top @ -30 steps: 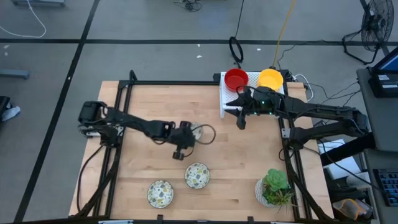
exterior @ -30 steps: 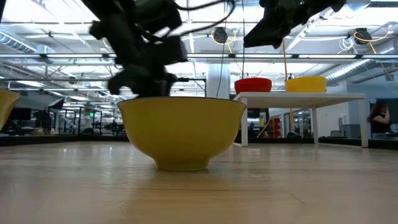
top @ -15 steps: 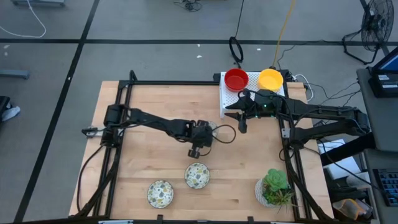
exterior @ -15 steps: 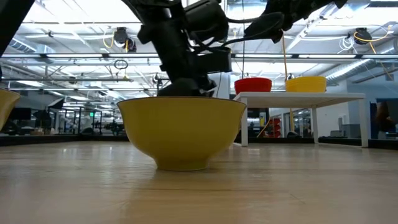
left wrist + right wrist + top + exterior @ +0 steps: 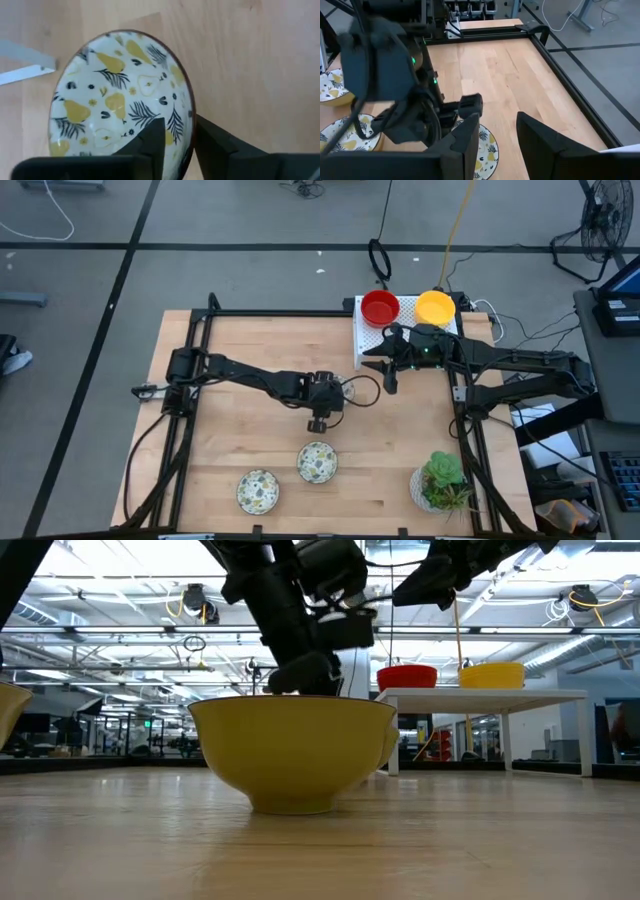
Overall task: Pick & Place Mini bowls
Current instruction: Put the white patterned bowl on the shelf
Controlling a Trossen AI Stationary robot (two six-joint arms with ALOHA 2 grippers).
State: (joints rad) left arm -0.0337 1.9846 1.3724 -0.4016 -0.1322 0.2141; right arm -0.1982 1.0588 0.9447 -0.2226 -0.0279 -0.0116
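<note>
The patterned mini bowl point(image 5: 120, 95), whitish with yellow pears and dark leaves, sits on the wooden table point(image 5: 250, 350) near its middle. The left gripper point(image 5: 175, 145) is at this bowl: its two dark fingers point(image 5: 150, 142) stand on either side of the rim, one inside and one outside, with a small gap to the rim, so the grip looks slack and I cannot tell if it still pinches. Taking this bowl as the landmark, two more patterned bowls point(image 5: 317, 462) lie toward the front edge of the table. The white rack point(image 5: 365, 340) with the red bowl point(image 5: 379, 307) and the yellow bowl point(image 5: 434, 307) is at the back right of it. The right gripper point(image 5: 388, 375) hangs just in front of that rack, jaws apart, holding nothing. A plant pot point(image 5: 440, 483) stands at the front right corner.

I judge the step is a hand-over or a release of the bowl. To do it well, the left arm should keep the bowl flat on the wood, open the fingers fully, then lift straight up so the inner finger does not drag the rim.
</note>
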